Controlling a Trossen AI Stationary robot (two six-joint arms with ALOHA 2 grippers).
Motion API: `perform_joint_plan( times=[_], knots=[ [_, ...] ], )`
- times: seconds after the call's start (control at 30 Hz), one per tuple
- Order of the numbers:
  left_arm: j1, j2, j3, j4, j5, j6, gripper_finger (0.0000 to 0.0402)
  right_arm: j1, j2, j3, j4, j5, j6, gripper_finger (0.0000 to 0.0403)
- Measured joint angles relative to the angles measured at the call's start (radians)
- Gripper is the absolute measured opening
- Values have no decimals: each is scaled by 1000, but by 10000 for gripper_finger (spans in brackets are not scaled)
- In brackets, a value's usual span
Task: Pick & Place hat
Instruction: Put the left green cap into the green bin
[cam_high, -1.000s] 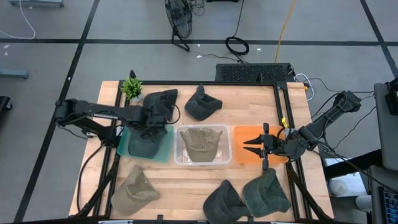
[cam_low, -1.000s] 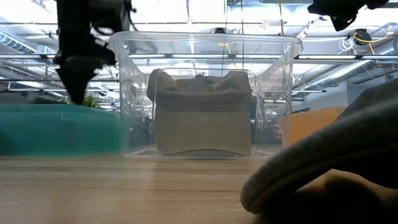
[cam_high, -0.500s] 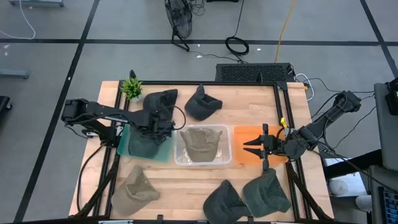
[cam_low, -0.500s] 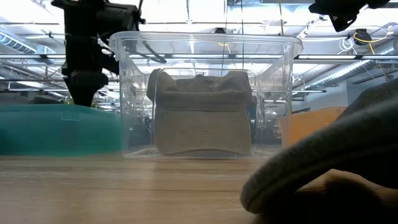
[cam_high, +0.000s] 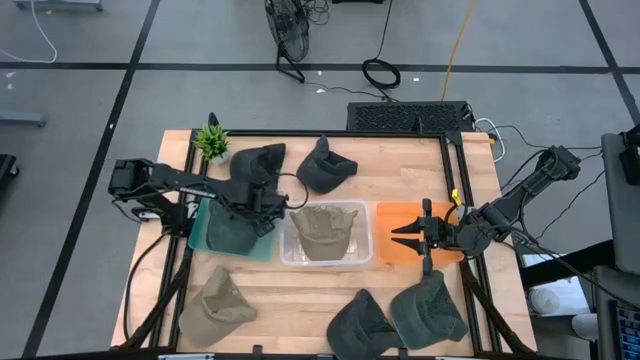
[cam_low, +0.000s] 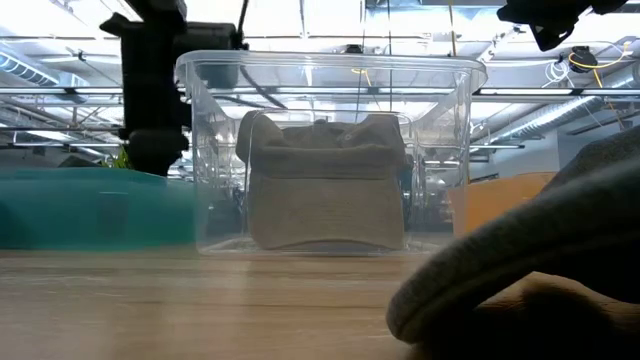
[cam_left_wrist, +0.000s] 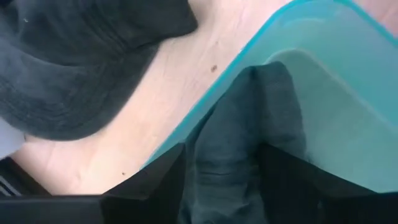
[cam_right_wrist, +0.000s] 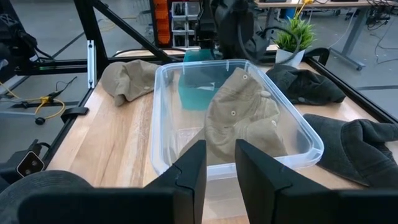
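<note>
Reaching down into the teal bin (cam_high: 205, 236), the left gripper (cam_high: 262, 203) stands fingers apart at the dark hat (cam_left_wrist: 239, 134) inside, so lifting straight up should avoid snagging it.

The left pincer (cam_high: 262, 203) has slid slightly toward 3 o'clock, still at the right part of the teal bin (cam_high: 205, 238). In the low view it now stands against the clear bin's wall.
</note>
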Motion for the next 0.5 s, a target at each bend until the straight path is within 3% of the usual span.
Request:
perform_joint_plan(
  times=[0.27, 0.5],
  knots=[
    [25, -93, 13, -202, -1, -35, 211, 0, 0, -10, 4, 1, -17, 73],
    [3, -242, 22, -197, -48, -105, 211, -5, 0, -41, 58, 3, -29, 73]
  ],
)
